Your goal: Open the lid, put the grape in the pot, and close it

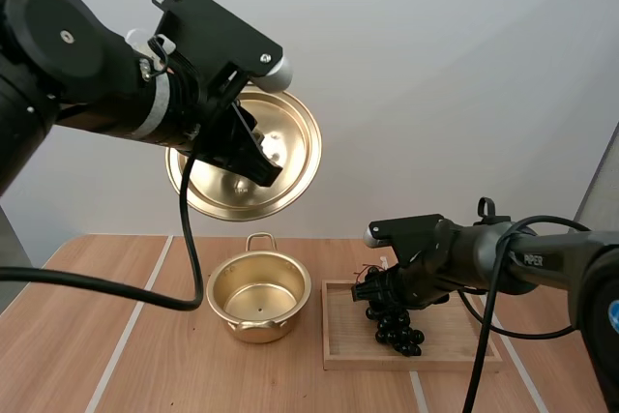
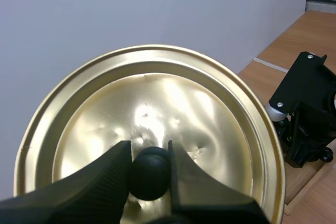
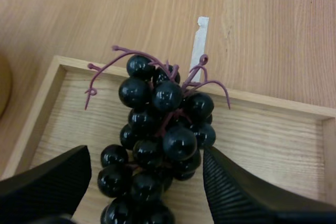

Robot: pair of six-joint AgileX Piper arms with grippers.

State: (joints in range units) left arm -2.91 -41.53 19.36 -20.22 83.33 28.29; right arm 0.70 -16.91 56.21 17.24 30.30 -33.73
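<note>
Lid (image 2: 157,98) aloft, left gripper (image 2: 148,153) clamped on its knob (image 2: 149,177); right gripper (image 3: 144,156) spread astride grapes (image 3: 160,124); next: close, lift, carry to pot (image 1: 259,292) at tray's (image 1: 455,340) 9 o'clock.

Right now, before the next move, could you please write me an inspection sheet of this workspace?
surface: wooden table with pale lines.
job's things: pot open and empty, upright on the table; lid tilted in the air above it; grapes lying in the wooden tray beside the pot.
clutter: strip of white tape on the table by the tray.
grippers: left gripper shut on the lid's knob; right gripper open, fingers on either side of the grapes.
cables: black ones hanging from both arms.
surroundings: plain pale wall behind the table.
</note>
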